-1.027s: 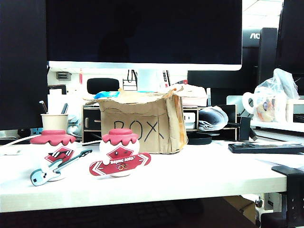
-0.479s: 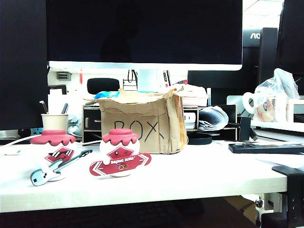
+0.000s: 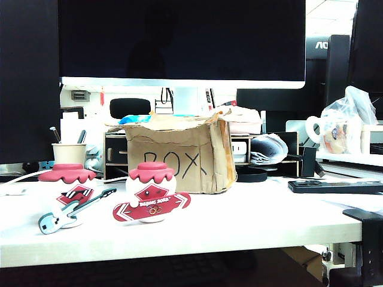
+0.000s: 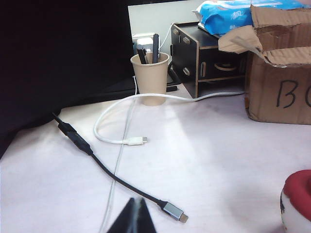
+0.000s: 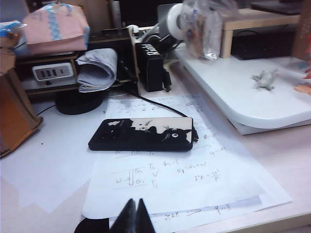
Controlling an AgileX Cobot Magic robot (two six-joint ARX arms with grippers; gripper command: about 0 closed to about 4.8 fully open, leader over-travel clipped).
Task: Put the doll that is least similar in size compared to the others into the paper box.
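The brown paper box (image 3: 179, 158) marked "BOX" stands at mid-table in the exterior view, its ragged top open. The left wrist view shows its corner (image 4: 279, 87). The doll is out of view in every frame. Two larger red-capped dolls stand in front of the box, one with a red banner (image 3: 152, 191) and one with sunglasses and a blue guitar (image 3: 69, 194). My left gripper (image 4: 134, 200) is shut and empty, low over the table beside a black cable. My right gripper (image 5: 134, 200) is shut and empty over loose papers. Neither gripper shows in the exterior view.
A paper cup (image 4: 150, 77) with pens and a black organiser (image 4: 204, 58) stand left of the box. A white cable (image 4: 121, 141) and a black cable (image 4: 112, 170) lie on the table. A black phone (image 5: 143, 134) rests on papers (image 5: 184, 179). A monitor (image 3: 179, 42) looms behind.
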